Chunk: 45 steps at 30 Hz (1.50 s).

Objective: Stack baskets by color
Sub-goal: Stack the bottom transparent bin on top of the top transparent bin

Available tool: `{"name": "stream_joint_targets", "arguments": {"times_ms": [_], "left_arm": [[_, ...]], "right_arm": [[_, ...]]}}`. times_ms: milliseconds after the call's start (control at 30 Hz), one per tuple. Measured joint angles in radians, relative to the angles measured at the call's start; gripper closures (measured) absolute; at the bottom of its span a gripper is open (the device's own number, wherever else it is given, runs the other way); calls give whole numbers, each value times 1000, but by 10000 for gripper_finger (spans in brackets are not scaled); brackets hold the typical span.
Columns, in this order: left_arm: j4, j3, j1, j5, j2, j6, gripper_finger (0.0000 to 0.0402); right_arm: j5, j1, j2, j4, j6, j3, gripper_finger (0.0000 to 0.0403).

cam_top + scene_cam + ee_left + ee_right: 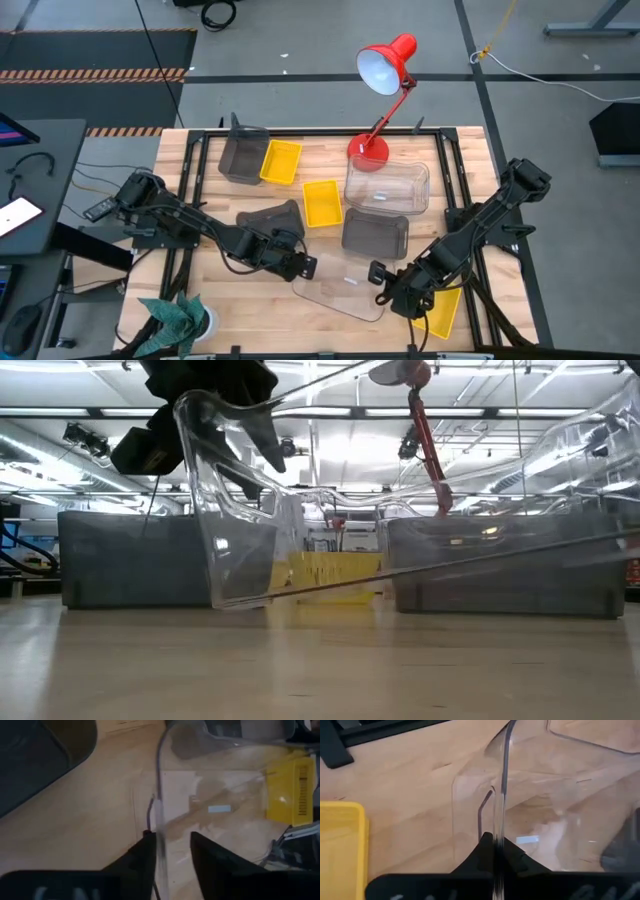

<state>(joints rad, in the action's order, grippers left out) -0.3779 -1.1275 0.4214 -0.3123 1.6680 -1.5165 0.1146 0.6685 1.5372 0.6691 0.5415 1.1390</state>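
A clear basket (340,285) sits tilted between my two grippers near the table's front middle; the low view shows its left end (235,510) lower. My left gripper (303,266) is open at that left end, with a finger on each side of the rim (159,795). My right gripper (383,290) is shut on the basket's right end. Three yellow baskets (281,161) (321,202) (440,310), three smoky grey ones (243,155) (270,218) (375,233) and another clear one (387,185) lie on the table. My left gripper straddles the clear basket's left end wall (160,827), which stands close beside one finger (145,852); whether it touches, I cannot tell. My right gripper pinches the right end wall at its rim (501,815) between its two fingers, one inside and one outside, slanting down from the table's right.
A red desk lamp (385,100) stands at the back, its base beside the far clear basket. A teal plant (180,318) sits at the front left corner. A black frame (200,150) runs around the tabletop. Bare wood lies along the near edge in the middle.
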Motion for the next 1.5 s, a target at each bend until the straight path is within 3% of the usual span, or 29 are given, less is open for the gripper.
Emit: {"name": "stream_joint_targets", "arguments": {"times_ms": [167,300,500,667,867,1033,1333,1500], "left_arm": [[21,-2,13,-30,-5,70,216],[31,-3,30,-56,-20,202,196],[55,-2,63,-132,-28,396,204],[128,-2,56,-77,-53,436,221],[148,-2,29,-104,-134,496,229],[156,-2,-23,-113,-199,565,230],[245,-1,-192,-62,-203,766,230],[336,-1,-297,48,-203,850,230]], "right_arm": [[27,13,-1,37,-4,29,400],[51,19,-1,75,-12,37,400],[51,32,-2,97,-18,37,400],[64,58,-45,119,-37,37,400],[92,77,-146,156,-75,38,400],[125,86,-229,222,-88,38,399],[197,70,-342,403,-132,38,399],[247,66,-408,477,-131,38,400]]}}
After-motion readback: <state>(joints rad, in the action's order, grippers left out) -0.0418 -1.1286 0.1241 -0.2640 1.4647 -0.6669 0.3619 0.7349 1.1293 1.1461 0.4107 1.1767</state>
